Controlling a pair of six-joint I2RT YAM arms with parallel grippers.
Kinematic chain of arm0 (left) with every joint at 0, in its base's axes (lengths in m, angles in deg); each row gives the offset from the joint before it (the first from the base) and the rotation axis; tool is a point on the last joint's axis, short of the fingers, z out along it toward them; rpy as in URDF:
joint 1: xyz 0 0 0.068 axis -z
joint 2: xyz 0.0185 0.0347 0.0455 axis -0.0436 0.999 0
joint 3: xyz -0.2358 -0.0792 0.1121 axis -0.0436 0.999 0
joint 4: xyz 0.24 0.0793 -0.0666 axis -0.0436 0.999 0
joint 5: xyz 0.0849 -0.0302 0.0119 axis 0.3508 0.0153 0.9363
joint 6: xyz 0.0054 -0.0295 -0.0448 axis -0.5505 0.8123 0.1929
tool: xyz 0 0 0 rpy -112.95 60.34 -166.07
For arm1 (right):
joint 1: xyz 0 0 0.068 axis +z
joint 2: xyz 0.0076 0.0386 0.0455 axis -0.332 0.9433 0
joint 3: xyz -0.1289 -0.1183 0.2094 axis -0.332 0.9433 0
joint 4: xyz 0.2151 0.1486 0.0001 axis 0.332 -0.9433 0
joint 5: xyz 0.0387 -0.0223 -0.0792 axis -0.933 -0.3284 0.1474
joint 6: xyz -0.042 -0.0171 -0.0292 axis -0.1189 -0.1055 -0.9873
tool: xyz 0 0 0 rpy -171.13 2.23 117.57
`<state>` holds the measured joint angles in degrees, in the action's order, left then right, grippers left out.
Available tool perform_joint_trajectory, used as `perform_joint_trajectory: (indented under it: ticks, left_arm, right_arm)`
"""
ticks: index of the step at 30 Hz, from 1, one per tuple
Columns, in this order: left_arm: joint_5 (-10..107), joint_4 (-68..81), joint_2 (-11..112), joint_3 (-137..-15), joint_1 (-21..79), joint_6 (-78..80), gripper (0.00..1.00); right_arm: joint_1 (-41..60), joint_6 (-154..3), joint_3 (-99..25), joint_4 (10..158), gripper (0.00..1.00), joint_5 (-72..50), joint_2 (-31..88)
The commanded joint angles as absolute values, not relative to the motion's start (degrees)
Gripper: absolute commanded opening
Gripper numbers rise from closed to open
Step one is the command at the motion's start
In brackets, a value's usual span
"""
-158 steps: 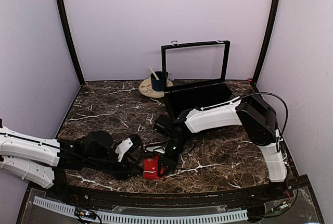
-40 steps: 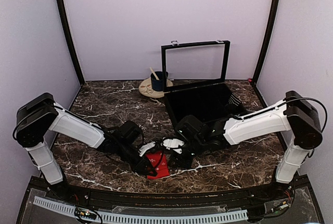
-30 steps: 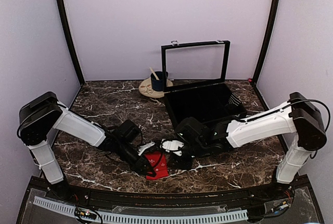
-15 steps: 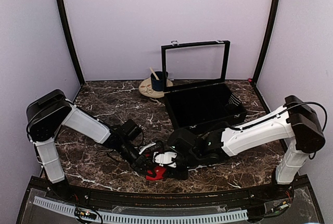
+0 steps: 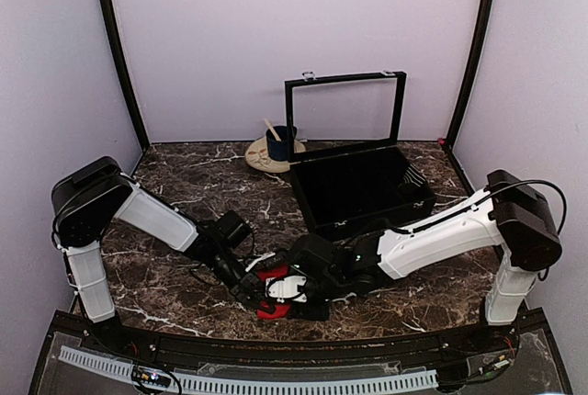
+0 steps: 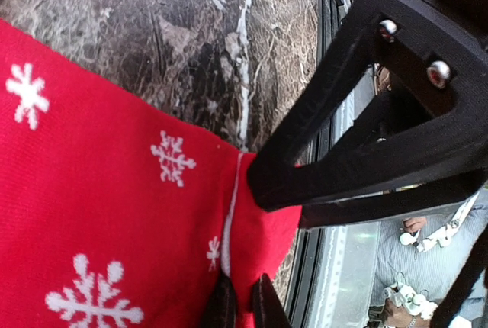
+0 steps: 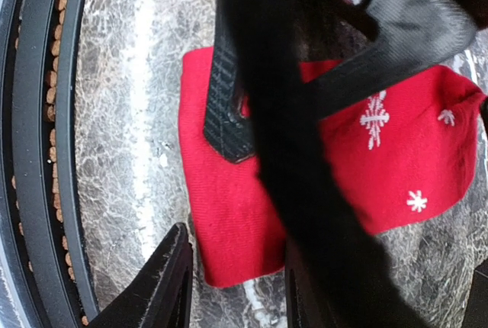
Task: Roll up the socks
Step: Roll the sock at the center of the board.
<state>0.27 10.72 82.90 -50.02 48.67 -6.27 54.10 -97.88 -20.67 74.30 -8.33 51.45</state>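
The red socks (image 5: 268,310) with white snowflake marks lie near the table's front edge, between both grippers. My left gripper (image 5: 254,291) is shut on the socks' folded edge; in the left wrist view its fingertips (image 6: 242,307) pinch the red fabric (image 6: 114,213). My right gripper (image 5: 288,291) is open and low over the socks from the right. In the right wrist view its fingers (image 7: 164,282) straddle the near end of the socks (image 7: 229,213), with the left gripper's black finger crossing in front.
An open black box (image 5: 360,191) with its lid raised (image 5: 344,108) stands at the back centre-right. A dark blue mug (image 5: 278,143) sits on a beige plate (image 5: 262,158) to its left. The black front rail (image 5: 276,344) runs just below the socks.
Both arms have closed in on the socks. The right gripper moved left over them, and the flat socks are now bunched and mostly covered.
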Motion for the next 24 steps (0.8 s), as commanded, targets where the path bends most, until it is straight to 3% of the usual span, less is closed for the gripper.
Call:
perform_joint_trajectory:
  ticks: [1,10,20,24]
  left_arm:
    - [3.77,16.44,85.17,-49.3,48.48,-7.21,0.0]
    - [2.77,16.5,85.77,-49.63,48.3,-6.94,0.0]
    - [2.83,16.68,86.13,-49.77,47.62,-5.99,0.0]
    - [3.4,14.71,84.95,-48.24,46.54,-4.08,0.12]
  right_arm:
    - [54.77,-100.04,-22.44,73.6,0.39,-8.7,53.11]
    - [54.74,-100.78,-23.08,73.66,0.36,-8.63,55.44]
    - [54.69,-100.29,-23.42,72.6,0.11,-8.81,56.52]
    - [54.53,-99.77,-23.2,72.07,0.04,-8.88,56.36]
